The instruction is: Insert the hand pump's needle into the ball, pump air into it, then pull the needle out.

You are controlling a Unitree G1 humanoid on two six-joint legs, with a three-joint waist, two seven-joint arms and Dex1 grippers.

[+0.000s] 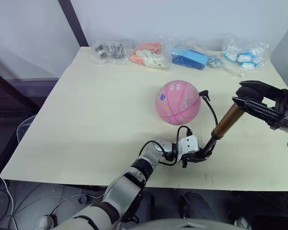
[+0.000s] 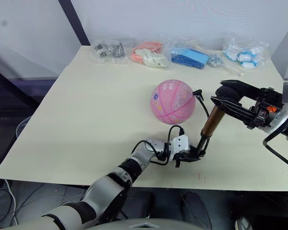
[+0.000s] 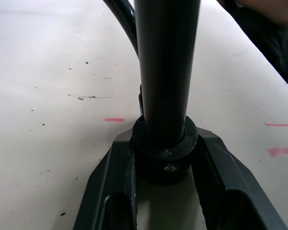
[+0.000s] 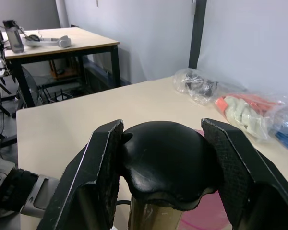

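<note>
The pink ball (image 1: pixel 177 102) rests on the table's middle right. The hand pump (image 1: pixel 227 120) leans beside it, bronze barrel rising to the right. My left gripper (image 1: pixel 200 154) is shut on the pump's black bottom cap (image 3: pixel 164 153), low by the front edge. My right gripper (image 1: pixel 245 96) is shut on the black handle (image 4: pixel 165 163) at the top. The thin black hose (image 1: pixel 214 115) loops from the pump's base up to the ball's right side, where a small black fitting (image 1: pixel 203 92) touches the rubber. The needle's pin is hidden.
Several clear bags of small items line the table's far edge (image 1: pixel 109 51) (image 1: pixel 151 55) (image 1: pixel 189 57) (image 1: pixel 245 53). The table's front edge (image 1: pixel 110 182) runs just below my left gripper. A dark post (image 1: pixel 74 21) stands behind the far left corner.
</note>
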